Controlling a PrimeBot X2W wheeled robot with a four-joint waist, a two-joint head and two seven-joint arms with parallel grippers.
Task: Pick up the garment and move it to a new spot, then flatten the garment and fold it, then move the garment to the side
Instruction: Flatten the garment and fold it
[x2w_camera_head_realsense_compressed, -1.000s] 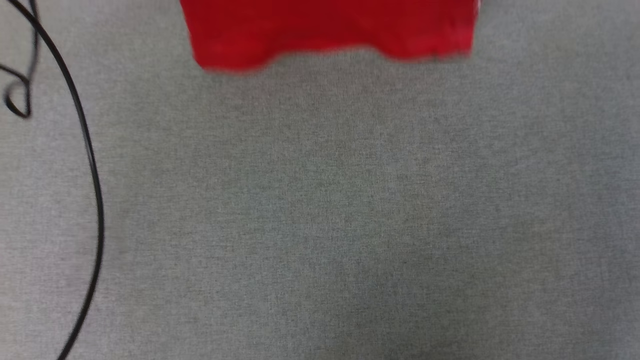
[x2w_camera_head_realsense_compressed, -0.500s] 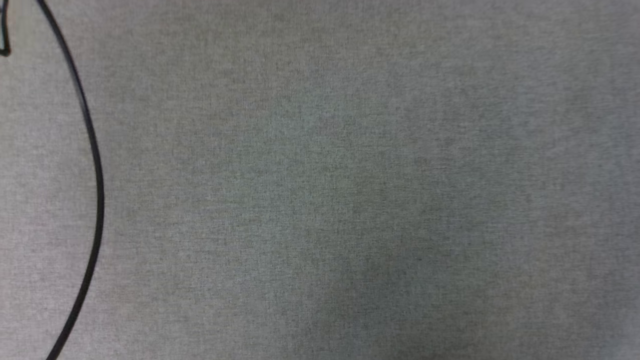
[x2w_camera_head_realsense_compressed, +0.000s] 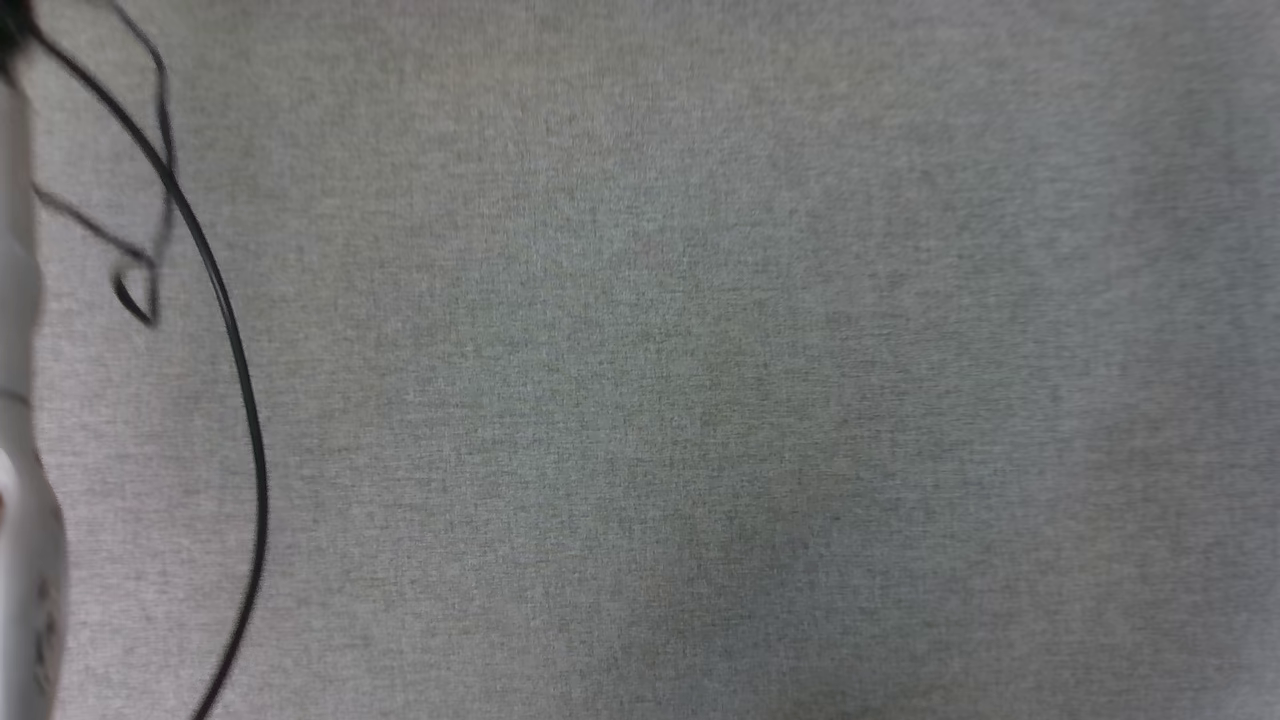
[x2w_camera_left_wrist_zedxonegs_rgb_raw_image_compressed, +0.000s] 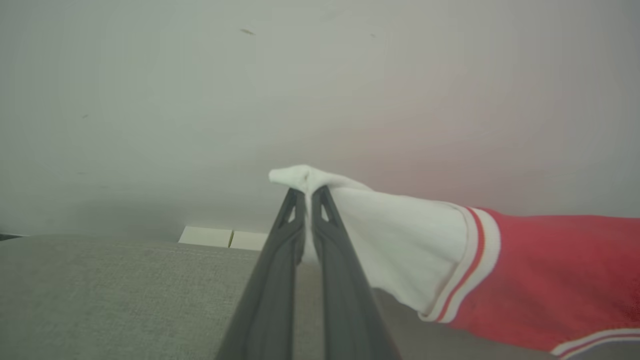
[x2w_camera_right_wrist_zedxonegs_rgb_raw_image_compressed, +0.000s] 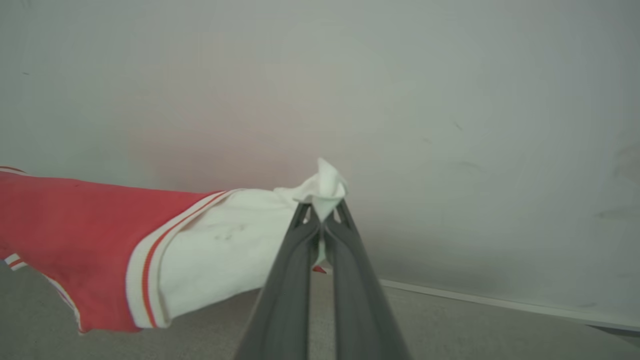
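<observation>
The garment (x2w_camera_left_wrist_zedxonegs_rgb_raw_image_compressed: 550, 270) is a red jersey with white sleeves and red-white striped trim, held up off the grey surface. In the left wrist view my left gripper (x2w_camera_left_wrist_zedxonegs_rgb_raw_image_compressed: 306, 192) is shut on the tip of one white sleeve (x2w_camera_left_wrist_zedxonegs_rgb_raw_image_compressed: 400, 235), with the red body stretching away to the right. In the right wrist view my right gripper (x2w_camera_right_wrist_zedxonegs_rgb_raw_image_compressed: 322, 207) is shut on the tip of the other white sleeve (x2w_camera_right_wrist_zedxonegs_rgb_raw_image_compressed: 225, 250), and the garment (x2w_camera_right_wrist_zedxonegs_rgb_raw_image_compressed: 75, 225) stretches away to the left. The cloth spans between the two grippers above the surface.
The head view looks down on the grey fabric surface (x2w_camera_head_realsense_compressed: 700, 400). A black cable (x2w_camera_head_realsense_compressed: 235, 350) curves down its left side, next to a pale arm part (x2w_camera_head_realsense_compressed: 20, 450) at the left edge. A pale wall (x2w_camera_left_wrist_zedxonegs_rgb_raw_image_compressed: 200, 100) stands behind the surface, with white blocks (x2w_camera_left_wrist_zedxonegs_rgb_raw_image_compressed: 220, 239) at its base.
The red hem at the top of the head view has gone out of the picture. The whole head picture has shifted, and a pale arm part now shows at its left edge.
</observation>
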